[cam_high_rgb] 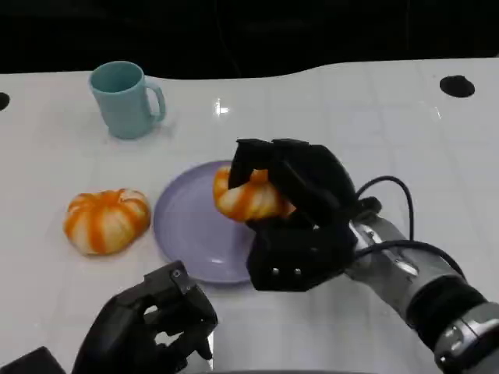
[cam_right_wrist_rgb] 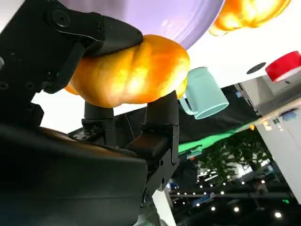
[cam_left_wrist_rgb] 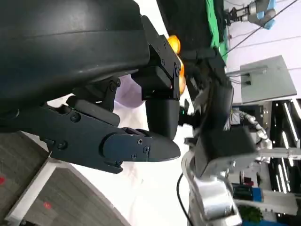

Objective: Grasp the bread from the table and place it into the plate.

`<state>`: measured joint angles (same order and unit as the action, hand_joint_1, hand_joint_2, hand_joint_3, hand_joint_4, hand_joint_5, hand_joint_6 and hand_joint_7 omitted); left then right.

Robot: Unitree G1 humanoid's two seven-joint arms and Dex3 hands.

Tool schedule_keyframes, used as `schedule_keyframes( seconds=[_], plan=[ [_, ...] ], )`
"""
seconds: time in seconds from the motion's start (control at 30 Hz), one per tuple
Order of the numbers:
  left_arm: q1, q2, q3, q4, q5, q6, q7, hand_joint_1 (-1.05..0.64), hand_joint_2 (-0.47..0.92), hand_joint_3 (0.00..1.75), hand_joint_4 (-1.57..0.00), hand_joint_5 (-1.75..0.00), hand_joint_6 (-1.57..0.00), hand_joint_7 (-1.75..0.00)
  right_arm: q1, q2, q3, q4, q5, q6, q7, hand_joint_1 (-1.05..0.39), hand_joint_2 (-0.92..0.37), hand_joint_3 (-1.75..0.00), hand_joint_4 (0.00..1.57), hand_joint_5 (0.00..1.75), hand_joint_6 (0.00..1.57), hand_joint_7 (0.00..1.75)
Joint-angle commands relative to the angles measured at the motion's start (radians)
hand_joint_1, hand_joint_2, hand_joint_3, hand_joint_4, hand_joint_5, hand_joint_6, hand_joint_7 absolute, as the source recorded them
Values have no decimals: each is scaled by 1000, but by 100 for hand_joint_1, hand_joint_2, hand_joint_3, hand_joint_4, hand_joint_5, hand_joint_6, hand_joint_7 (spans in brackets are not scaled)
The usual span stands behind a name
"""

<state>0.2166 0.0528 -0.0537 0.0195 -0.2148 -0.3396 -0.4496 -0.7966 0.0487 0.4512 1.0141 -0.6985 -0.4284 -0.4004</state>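
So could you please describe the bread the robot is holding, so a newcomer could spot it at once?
Start at the lilac plate in the middle of the white table. Over its right edge, the right hand grips an orange-and-white striped bread. Its twin lies free on the table, left of the plate.

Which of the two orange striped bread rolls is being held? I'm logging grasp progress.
The orange striped bread roll over the lavender plate, gripped by the right hand. The other orange striped roll lies untouched on the white table, beside the plate.
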Motion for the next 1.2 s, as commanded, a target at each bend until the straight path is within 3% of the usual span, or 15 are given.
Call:
schedule_keyframes(
  seconds=[0.03,0.07,0.1,0.17,0.23,0.33,0.47,0.73,1.03,1.2],
  plan=[
    [11,8,-2,-20,-3,5,6,-52,92,31,-63,-175,-57,-154,-59,33,-22,58,62,33,57,-19,-36,-120,83,175,78,124],
    [10,8,-2,-19,-2,2,5,-52,92,31,-63,-175,-57,-153,-65,37,-25,64,74,42,83,-21,-46,-98,73,163,78,94],
    [10,8,-2,-20,-2,4,5,-52,92,31,-63,-175,-57,-153,-71,36,-19,66,76,53,111,-22,-52,-85,67,154,80,76],
    [7,10,-2,-14,0,-4,2,-52,92,32,-64,-175,-57,-153,-81,22,9,64,57,55,149,-31,-67,-56,42,85,63,34],
    [7,11,-2,-14,3,-2,4,-53,92,32,-64,-175,-57,-153,-88,11,34,59,41,72,192,-41,-80,-35,25,51,50,12],
    [9,10,-2,-19,2,6,6,-53,92,32,-64,-175,-58,-153,-87,0,48,39,42,100,258,-58,-91,-23,4,36,31,1],
    [6,13,0,-15,-1,-2,0,-53,92,33,-64,-175,-58,-153,-70,-17,54,-14,47,134,319,-72,-92,-28,0,19,19,0],
    [-2,12,1,-8,2,-2,4,-55,92,33,-65,-175,-58,-153,2,-78,51,-185,56,156,408,-78,-92,-33,1,14,15,0],
    [-5,9,-2,-6,5,4,6,-56,92,32,-65,-175,-59,-152,190,-202,5,-502,110,138,470,-73,-92,-31,5,22,18,2],
    [-7,7,-1,-7,-3,10,5,-55,92,32,-65,-175,-58,-152,326,-266,-40,-659,139,104,455,-69,-92,-24,0,47,23,3]
  ],
)
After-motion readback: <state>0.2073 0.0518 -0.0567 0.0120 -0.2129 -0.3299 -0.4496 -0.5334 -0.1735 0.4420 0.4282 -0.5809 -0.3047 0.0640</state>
